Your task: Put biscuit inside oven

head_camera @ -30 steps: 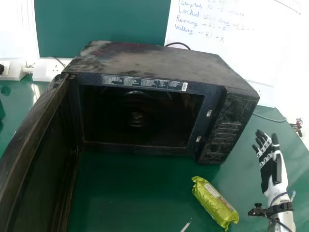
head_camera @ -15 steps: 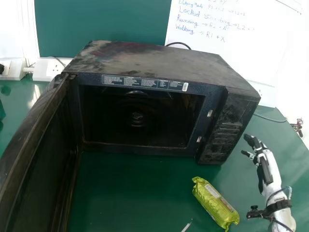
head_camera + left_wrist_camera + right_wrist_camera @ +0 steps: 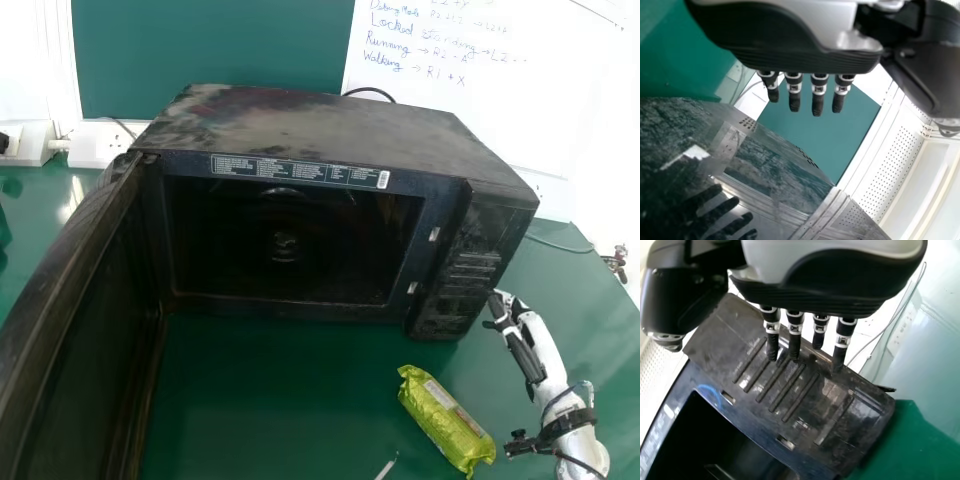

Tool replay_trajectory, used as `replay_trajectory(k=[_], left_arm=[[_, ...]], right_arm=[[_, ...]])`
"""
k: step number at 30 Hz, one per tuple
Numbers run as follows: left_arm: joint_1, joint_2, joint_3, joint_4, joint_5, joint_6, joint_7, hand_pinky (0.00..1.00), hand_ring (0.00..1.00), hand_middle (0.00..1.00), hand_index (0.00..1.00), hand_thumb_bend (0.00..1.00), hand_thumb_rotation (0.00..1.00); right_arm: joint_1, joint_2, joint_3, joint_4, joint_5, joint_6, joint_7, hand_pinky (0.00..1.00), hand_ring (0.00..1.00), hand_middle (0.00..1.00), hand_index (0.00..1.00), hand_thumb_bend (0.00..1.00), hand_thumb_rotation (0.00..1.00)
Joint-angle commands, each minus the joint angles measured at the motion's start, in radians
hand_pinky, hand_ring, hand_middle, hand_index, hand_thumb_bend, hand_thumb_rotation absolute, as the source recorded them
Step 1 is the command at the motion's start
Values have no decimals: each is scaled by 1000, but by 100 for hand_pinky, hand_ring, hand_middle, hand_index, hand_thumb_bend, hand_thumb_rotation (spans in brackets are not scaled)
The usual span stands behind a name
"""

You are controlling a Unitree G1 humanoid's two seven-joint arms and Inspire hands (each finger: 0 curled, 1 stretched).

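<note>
This looks like a lab or workroom: handwritten notes cover a white sheet or board [image 3: 520, 125] at the upper right of the head view, beside a green panel [image 3: 210, 50]. Wall sockets [image 3: 105, 145] show at the left, and a robot's right hand [image 3: 540, 350] is at the lower right, over a green counter [image 3: 280, 400].

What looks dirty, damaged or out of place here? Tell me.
The microwave oven looks grimy: pale smudges mark its top and control panel, odd for something meant for food. The biscuit packet lies askew on the table but looks undamaged.
</note>
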Motion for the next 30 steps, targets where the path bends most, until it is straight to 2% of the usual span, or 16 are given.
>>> replay_trajectory(k=[1,4,8,14,19,23,28,30], left_arm=[[12,-1,-4,-6,-1,-6,-4,100,100,100,100,88,82],[15,-2,-5,-7,2,-8,0,100,100,100,100,88,82],[17,-5,-6,-9,-4,-7,0,100,100,100,100,88,82],[19,-7,-8,-10,-3,-9,-1,100,100,100,100,88,81],[22,-12,-12,-18,5,-9,11,100,100,100,100,88,83],[21,-11,-12,-18,2,-5,8,100,100,100,100,88,82],[23,-15,-17,-27,-1,0,15,100,100,100,100,88,81],[22,-16,-19,-28,0,-4,13,100,100,100,100,88,81]], right_arm=[[12,-30,12,-8,-31,-25,-7,80,89,91,87,91,56],[24,-47,24,-21,-80,-24,-20,80,89,91,87,95,59],[36,-65,31,-26,-101,-36,-5,84,91,91,87,92,53],[56,-111,49,-17,-149,-77,4,80,87,88,86,91,52],[77,-148,66,-20,-185,-102,12,83,88,89,85,92,54],[100,-168,78,-56,-186,-61,49,85,89,90,86,93,52],[134,-178,81,-76,-187,-82,71,84,89,90,86,92,50],[150,-183,83,-97,-192,-64,82,87,90,91,87,92,50]])
